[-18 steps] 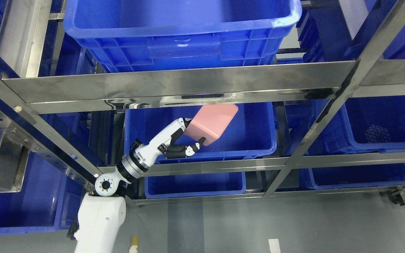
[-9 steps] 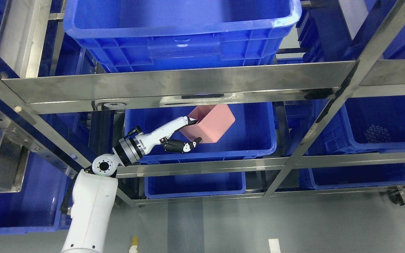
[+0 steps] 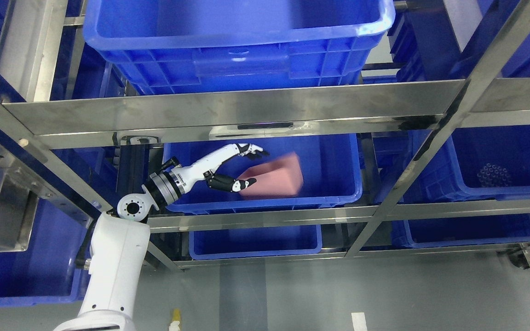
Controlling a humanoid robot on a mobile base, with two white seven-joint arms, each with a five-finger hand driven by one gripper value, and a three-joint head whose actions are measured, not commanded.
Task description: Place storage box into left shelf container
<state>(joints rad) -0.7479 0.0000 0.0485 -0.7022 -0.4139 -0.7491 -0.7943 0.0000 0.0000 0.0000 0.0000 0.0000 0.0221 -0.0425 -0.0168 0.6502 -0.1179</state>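
Head view, the only one we have: we see our left hand (image 3: 236,168) reaching from the lower left of the frame into the middle tier of a steel shelf (image 3: 246,110). Its fingers (image 3: 252,149) are spread wide, the upper ones pointing toward the right of the frame and the thumb (image 3: 237,184) splayed below them. They hold nothing.

The pink storage box (image 3: 276,181) lies inside the blue container (image 3: 334,170) at centre frame. It is blurred, so we cannot say whether it has settled on the floor of the container. Its long axis runs roughly left to right across the frame, tilted a little upward toward the right.

The box lies just to the right of our hand and slightly below the upper fingers. The thumb tip sits at, or just beside, the box's left end; the blur keeps us from telling touch from a small gap. We judge the placing is all but done, and that the coming move is a withdrawal toward the lower left, back along the arm. That path leads away from the box, though the thumb must clear its left end and the container's front rim.

Our right hand does not show anywhere in the frame.
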